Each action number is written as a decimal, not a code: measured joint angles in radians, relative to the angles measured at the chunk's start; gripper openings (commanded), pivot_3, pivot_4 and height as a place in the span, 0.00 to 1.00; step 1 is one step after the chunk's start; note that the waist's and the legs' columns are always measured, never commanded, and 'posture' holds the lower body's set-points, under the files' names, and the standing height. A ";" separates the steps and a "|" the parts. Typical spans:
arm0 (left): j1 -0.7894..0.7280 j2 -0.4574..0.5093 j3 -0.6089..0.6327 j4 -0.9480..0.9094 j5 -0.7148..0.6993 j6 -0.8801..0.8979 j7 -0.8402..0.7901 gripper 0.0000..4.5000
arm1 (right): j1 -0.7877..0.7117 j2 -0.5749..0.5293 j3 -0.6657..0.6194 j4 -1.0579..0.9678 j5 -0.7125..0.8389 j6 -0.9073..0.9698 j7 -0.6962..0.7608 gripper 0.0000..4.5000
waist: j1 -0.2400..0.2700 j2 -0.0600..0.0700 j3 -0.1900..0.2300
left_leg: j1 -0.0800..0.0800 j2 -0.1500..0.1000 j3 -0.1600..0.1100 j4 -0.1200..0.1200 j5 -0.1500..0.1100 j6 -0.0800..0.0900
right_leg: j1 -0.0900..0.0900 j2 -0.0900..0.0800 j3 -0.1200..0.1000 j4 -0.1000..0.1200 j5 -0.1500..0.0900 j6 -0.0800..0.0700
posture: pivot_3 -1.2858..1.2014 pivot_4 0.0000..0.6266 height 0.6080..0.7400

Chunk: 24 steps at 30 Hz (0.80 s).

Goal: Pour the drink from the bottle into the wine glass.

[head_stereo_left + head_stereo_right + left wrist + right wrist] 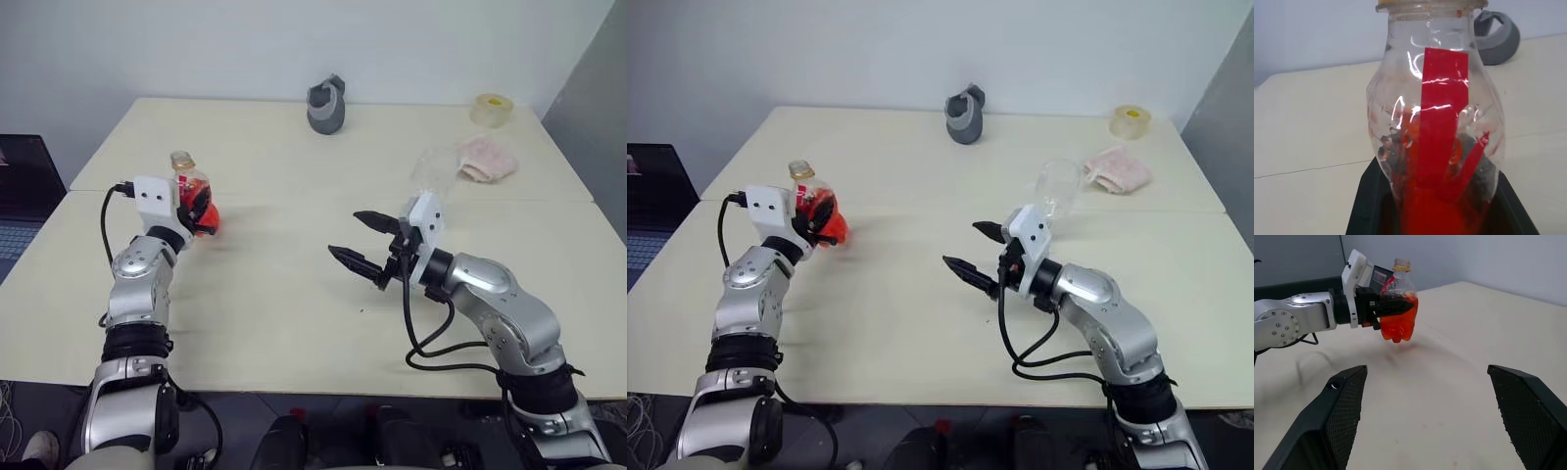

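My left gripper (1388, 308) was clenched around the bottle (1397, 303), its black fingers (1396, 307) wrapped about the body just under the shoulder. The bottle stood upright in that grip and hung clear of the table (274, 294); from the right wrist camera I could see a faint shadow on the tabletop beneath it. The drink (1435, 210) filled only the lower half of the bottle, bright red, with the red strip of the label running up the clear wall above it. I could not tell for sure whether the yellowish ring at the neck was a cap or a bare rim.

My right gripper (364, 243) was released, its two fingers spread wide with nothing between them. It pointed roughly level toward the left arm, and the bottle sat well apart from it, straight ahead along its fingers.

The glass (1058, 186) was behind my right gripper, just past the white wrist housing, on the far side from the bottle. In the right eye view its clear bowl appeared leaning, but I could not tell whether it stood or lay.

Beyond the glass lay a pink cloth (487, 159). Farther back from both grippers, near the table's far edge, were a grey dispenser (328, 105) and a tape roll (492, 109).
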 measured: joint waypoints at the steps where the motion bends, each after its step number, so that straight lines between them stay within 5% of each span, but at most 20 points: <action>1: -0.013 -0.006 0.002 0.039 0.000 -0.022 0.002 0.22 | -0.001 0.004 0.001 0.007 -0.003 -0.007 0.000 0.93 | 0.000 0.000 0.000 | 0.000 0.000 0.000 0.000 0.000 0.000 | 0.000 0.000 0.000 0.000 0.000 0.000 | 0.52 0.24 1.00; 12: -0.056 -0.031 0.027 0.213 -0.008 -0.166 -0.001 0.98 | 0.005 0.025 0.008 0.011 -0.036 -0.016 -0.024 0.94 | -0.001 0.000 0.000 | 0.000 0.000 -0.001 0.000 0.000 0.000 | -0.001 0.000 0.000 0.001 0.000 0.000 | 0.52 0.24 1.00; 18: -0.011 -0.031 0.031 0.162 -0.012 -0.157 0.002 1.00 | 0.034 0.022 0.007 -0.011 -0.035 -0.015 -0.028 0.94 | -0.002 0.000 0.000 | 0.000 0.001 -0.001 0.000 0.000 0.000 | -0.001 0.000 0.000 0.001 0.000 0.000 | 0.52 0.24 1.00; 24: 0.169 -0.046 0.040 -0.119 -0.053 -0.028 0.036 1.00 | 0.074 0.012 -0.003 -0.026 -0.035 -0.012 -0.031 0.94 | -0.004 0.000 0.000 | 0.000 0.002 -0.001 -0.001 0.000 0.000 | -0.001 0.000 0.001 0.001 0.000 0.000 | 0.52 0.24 1.00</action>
